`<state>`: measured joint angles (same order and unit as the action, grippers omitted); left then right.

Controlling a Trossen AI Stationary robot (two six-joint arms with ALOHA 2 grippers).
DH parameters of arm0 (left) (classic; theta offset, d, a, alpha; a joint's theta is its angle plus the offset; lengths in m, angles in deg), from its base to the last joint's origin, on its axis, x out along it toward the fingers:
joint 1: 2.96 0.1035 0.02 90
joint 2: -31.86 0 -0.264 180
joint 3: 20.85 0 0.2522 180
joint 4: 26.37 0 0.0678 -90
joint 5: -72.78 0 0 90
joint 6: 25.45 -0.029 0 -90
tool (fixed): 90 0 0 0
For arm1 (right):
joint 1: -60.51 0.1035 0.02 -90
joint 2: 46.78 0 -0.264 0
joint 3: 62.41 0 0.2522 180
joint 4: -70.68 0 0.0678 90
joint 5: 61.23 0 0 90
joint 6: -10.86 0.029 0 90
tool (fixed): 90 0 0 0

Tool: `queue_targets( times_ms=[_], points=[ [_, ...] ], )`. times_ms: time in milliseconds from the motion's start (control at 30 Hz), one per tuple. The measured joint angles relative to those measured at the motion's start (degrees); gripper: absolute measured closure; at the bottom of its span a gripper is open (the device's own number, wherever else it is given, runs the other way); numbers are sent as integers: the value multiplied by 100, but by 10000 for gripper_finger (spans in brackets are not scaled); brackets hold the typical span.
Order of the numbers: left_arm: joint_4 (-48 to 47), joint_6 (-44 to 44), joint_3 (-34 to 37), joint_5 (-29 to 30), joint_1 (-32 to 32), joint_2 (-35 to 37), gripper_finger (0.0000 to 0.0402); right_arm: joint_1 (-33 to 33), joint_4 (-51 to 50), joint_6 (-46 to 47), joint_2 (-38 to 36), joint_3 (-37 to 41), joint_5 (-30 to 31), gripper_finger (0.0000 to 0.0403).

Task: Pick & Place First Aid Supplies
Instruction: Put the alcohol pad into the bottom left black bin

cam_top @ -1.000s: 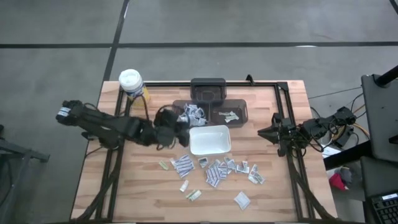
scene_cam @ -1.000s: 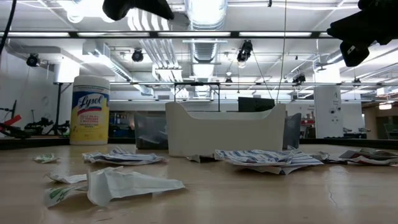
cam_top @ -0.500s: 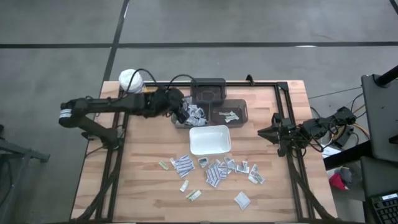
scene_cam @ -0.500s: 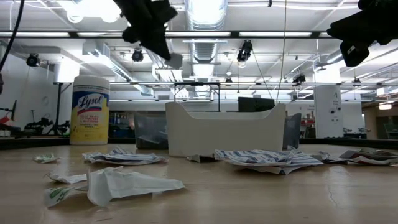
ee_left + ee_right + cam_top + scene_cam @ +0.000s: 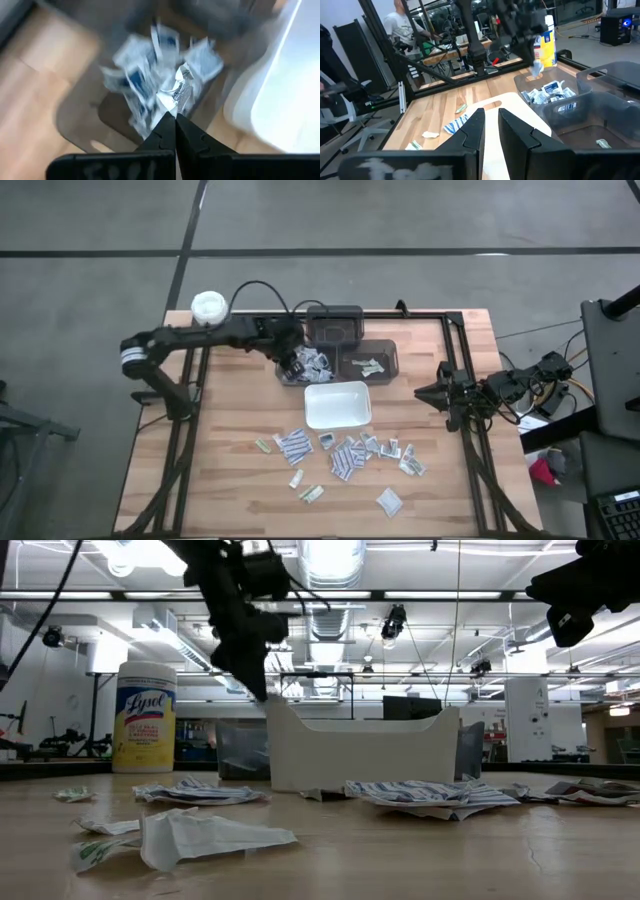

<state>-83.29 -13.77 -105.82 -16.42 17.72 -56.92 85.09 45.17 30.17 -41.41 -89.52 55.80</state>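
Packet (image 5: 179, 89) pinched in left gripper (image 5: 293, 361), hanging straight below the closed tips, directly over grey bin (image 5: 290, 377) just behind white tray (image 5: 338, 404), atop the pile already in it. Left arm stretched across, wrist tipped down. More packets (image 5: 345, 452) scattered in front of tray. Right gripper (image 5: 424, 393) parked well right of tray, narrowly parted, holding nothing.

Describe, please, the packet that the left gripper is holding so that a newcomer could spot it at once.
Start at the white tray mid-table; just behind it, on its left, stands a grey bin heaped with packets. The left gripper hangs over that bin, shut on one white packet with bluish print. Unlike its neighbours, it dangles from the fingertips above the heap.
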Motion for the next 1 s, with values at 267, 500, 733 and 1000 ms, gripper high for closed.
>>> queue_targets(
  times_ms=[267, 500, 733, 1000],
  points=[
    [-693, 23, -337, -790, 229, -724, 402, 0, 0, 0, 2, 0, 1, 351],
    [-1228, 5, -928, -1193, 587, -1240, 402, 0, 2, 19, 2, 0, 0, 351],
    [-1836, -151, -1458, -1216, 780, -1911, 402, 1, 7, 19, 4, 1, 0, 351],
    [-1828, -138, -1769, -1385, 864, -2307, 401, 0, 7, 20, 4, 1, 0, 351]
  ],
)
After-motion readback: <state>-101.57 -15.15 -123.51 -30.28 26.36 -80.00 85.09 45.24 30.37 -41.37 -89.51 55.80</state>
